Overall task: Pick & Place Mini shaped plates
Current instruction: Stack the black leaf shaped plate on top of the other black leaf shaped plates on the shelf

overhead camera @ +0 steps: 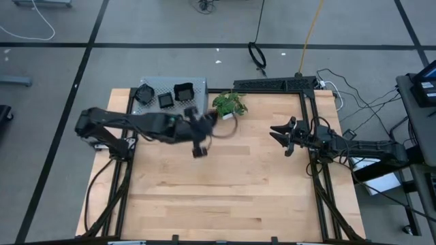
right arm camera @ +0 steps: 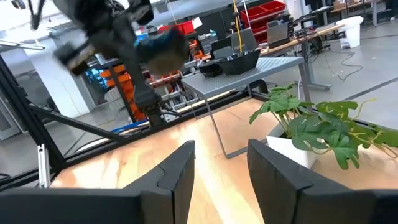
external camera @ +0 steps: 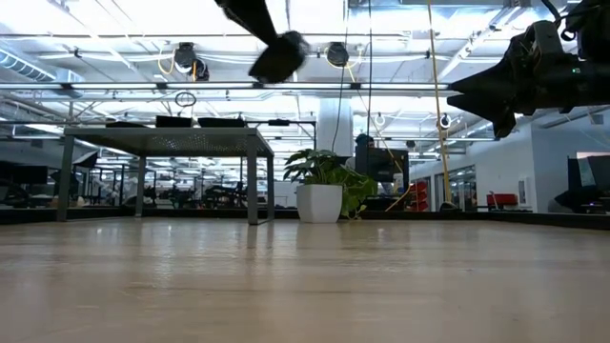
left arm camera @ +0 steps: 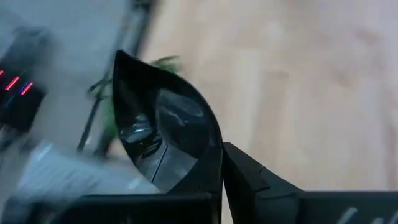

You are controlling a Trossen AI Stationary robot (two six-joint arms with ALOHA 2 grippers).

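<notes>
Left claw [overhead camera: 199, 151]: pinching one mini shaped plate [left arm camera: 165, 134] by its rim, carried well above the desk [overhead camera: 231, 190]; the motion blur suggests it is mid-swing.
Held plate: black, glossy, with a pointed, curved edge; it stands on edge between the fingers [left arm camera: 249, 177], likely because a thin rim is the only part such a shallow dish offers to a pinch.
Where it hangs: out past the claw's fingertips, over bare wood, apart from everything else; in the low view the left claw shows high in the air, clear of the surface.
Remaining plates [overhead camera: 163, 95]: a few black dishes lie together on a grey tray [overhead camera: 197, 85], behind the left claw at the desk's far edge; a raised tray off the wood probably serves as the source.
Potted plant [overhead camera: 229, 103]: beside the left claw, between it and the far rail; not part of the job, so the carry should pass clear of its leaves.
Right claw [overhead camera: 281, 133]: spread and holding nothing, well apart across the desk, hovering and facing the left claw, seemingly waiting.
Stage, as a judgement: carry in progress, set-down not yet done.
</notes>
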